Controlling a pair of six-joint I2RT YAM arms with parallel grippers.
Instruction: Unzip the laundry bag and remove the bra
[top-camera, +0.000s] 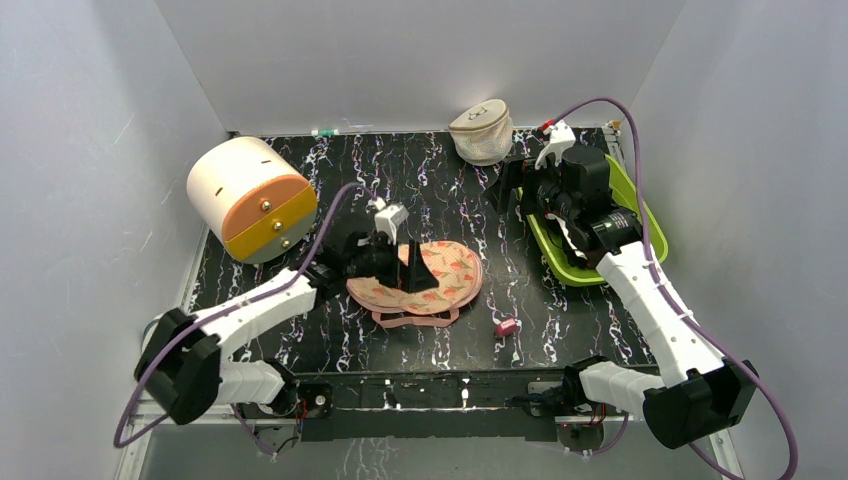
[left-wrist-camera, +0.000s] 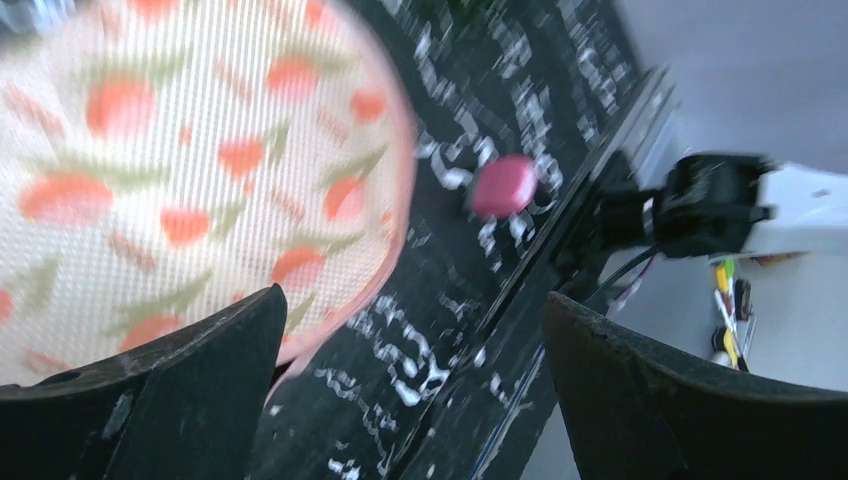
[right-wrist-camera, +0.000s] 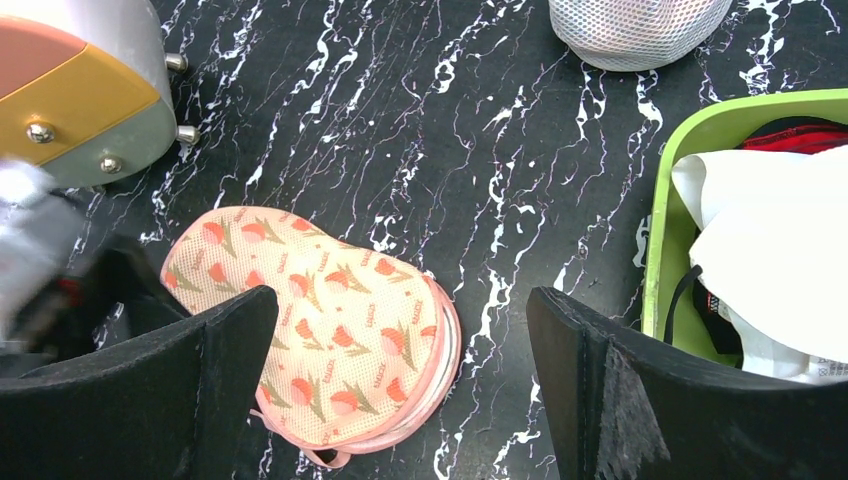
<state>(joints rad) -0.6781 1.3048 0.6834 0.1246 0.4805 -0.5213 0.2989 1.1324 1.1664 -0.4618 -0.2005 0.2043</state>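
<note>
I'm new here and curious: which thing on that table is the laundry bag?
Find the black marbled table and look at its middle, beneath the left gripper. The laundry bag lies flat there: peanut-shaped, peach with a red-green print and pink trim, unlike the domed beige mesh pouch at the back edge.

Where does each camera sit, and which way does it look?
Top external: above and behind the arms, looking down on the table; both arms, the left tool and the right tool show.
Left wrist: on the left arm, low, looking down at the laundry bag edge and a small pink object; its two fingers show.
Right wrist: on the right arm, higher, looking down at the laundry bag and a green tub; its fingers show.
Shared: all three see the laundry bag.
</note>
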